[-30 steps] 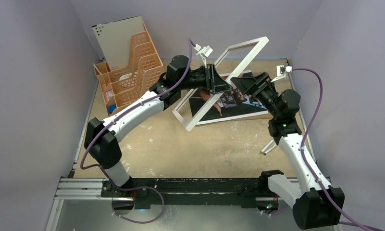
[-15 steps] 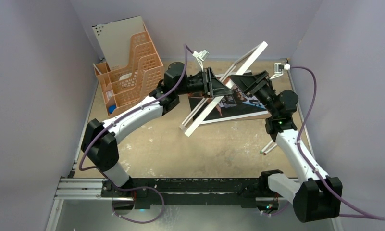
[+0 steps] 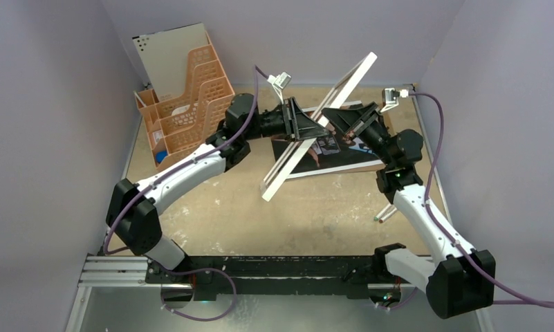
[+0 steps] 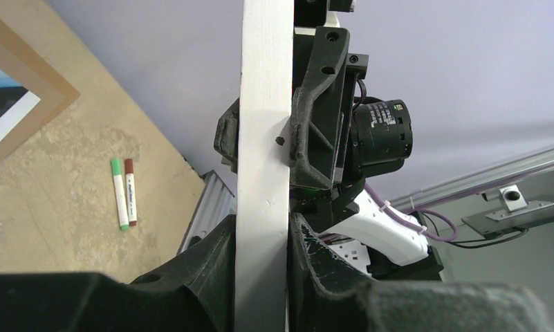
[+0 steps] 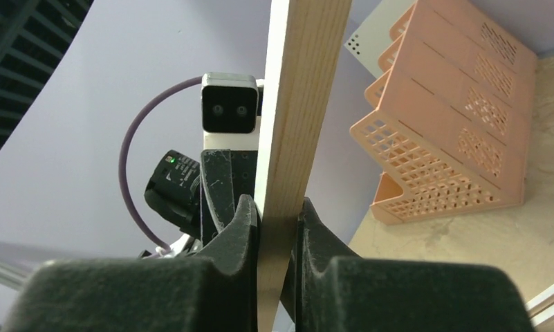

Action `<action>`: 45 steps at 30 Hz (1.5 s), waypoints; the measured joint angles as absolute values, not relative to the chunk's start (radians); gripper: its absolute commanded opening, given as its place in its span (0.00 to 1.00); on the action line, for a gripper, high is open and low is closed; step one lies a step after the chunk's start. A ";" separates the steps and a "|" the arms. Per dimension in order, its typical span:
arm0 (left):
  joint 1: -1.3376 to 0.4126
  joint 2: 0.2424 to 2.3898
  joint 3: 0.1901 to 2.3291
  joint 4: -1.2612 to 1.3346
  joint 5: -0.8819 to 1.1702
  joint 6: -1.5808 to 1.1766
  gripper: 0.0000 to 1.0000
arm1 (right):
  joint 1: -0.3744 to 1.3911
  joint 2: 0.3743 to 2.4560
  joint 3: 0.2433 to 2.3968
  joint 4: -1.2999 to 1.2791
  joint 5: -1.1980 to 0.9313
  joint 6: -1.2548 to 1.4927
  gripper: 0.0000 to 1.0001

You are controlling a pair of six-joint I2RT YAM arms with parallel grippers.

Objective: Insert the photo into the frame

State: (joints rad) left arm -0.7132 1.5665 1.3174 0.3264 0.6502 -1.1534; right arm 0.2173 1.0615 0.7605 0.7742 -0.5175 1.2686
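Both sets of jaws are clamped on the frame: left jaws pinching its white edge, right jaws squeezing the light wood rim from the opposite side! It hangs in the air between the two arms, tipped steeply on a diagonal, right above the photo, which lies face up on the surface towards the far right
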 measured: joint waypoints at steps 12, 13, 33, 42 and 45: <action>-0.715 1.345 1.311 0.045 0.453 -0.833 0.88 | 0.229 1.082 0.969 0.424 -0.520 1.166 0.00; -0.715 1.324 1.311 0.012 0.429 -0.801 0.88 | 0.229 1.082 0.990 0.385 -0.519 1.152 0.00; -0.715 1.104 1.311 -0.286 0.116 -0.525 0.88 | 0.228 1.098 1.251 -0.097 -0.573 1.013 0.00; -0.714 1.093 1.311 -0.332 0.032 -0.504 0.88 | 0.228 1.011 1.279 -0.264 -0.542 0.962 0.00; -0.715 1.092 1.308 -0.332 0.022 -0.504 0.88 | 0.228 1.007 1.313 -0.334 -0.489 0.930 0.00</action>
State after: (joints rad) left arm -0.7147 1.0920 1.3083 -0.3317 0.0216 -0.5041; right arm 0.2283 1.0065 1.3128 -0.3336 -0.4889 0.9302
